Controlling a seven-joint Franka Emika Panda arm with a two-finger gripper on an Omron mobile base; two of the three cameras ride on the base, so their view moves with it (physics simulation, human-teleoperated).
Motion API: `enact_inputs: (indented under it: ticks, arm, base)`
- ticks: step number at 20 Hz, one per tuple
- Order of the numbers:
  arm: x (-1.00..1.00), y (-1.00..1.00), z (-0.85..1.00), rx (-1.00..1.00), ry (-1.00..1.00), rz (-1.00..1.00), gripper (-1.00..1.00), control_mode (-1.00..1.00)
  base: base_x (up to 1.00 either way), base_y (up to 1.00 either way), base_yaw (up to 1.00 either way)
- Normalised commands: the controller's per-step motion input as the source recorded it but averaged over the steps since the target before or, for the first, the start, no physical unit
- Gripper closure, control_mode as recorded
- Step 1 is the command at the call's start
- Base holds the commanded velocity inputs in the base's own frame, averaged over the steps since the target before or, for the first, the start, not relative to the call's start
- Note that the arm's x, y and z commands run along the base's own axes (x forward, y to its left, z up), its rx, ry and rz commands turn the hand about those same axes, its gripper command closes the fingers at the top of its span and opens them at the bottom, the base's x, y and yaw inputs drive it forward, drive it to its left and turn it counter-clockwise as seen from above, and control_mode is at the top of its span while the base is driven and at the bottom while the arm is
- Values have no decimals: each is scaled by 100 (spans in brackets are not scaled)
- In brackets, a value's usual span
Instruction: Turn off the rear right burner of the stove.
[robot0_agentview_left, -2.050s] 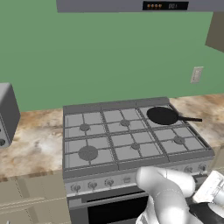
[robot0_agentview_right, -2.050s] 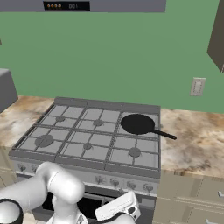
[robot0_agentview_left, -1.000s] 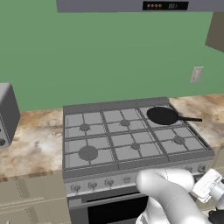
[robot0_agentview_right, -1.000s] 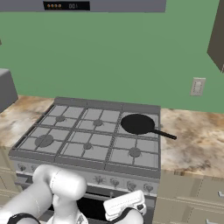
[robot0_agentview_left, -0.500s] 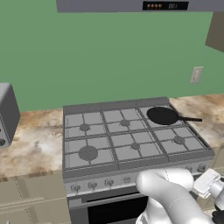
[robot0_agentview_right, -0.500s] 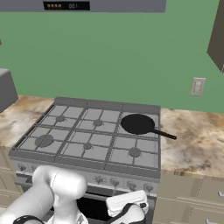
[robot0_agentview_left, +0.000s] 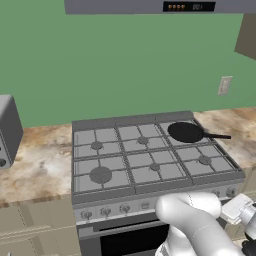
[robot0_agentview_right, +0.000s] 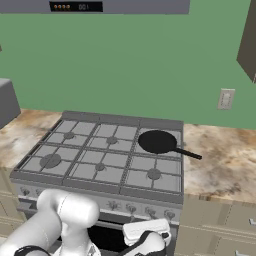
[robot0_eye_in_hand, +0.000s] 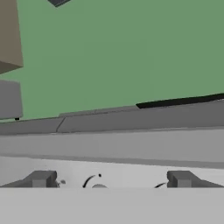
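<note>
Low in the hand view, the fingers (robot0_eye_in_hand: 41, 178) stand wide apart, empty, before the stove (robot0_eye_in_hand: 131, 144) front; a black pan (robot0_agentview_left: 186, 132) covers the rear right burner.

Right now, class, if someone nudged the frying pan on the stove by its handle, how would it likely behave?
The frying pan looks rigid, so it would probably pivot rather than bend. Sitting on the stove's raised grates, it may scrape and catch. Its long handle overhangs the counter, so it could tip.
</note>
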Motion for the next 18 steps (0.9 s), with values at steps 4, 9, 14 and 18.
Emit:
enact_inputs:
  ticks: [4, 9, 14, 18]
  arm:
    - [4, 0, 0, 0, 0, -8, -100, -100]
    - [8, 0, 0, 0, 0, -3, -100, -100]
    - [10, -1, -4, -1, 0, 0, -100, -100]
    - [8, -5, -8, -2, 0, 0, -100, -100]
  base:
    - [0, 0, 0]
    - [0, 0, 0]
    - [0, 0, 0]
    - [0, 0, 0]
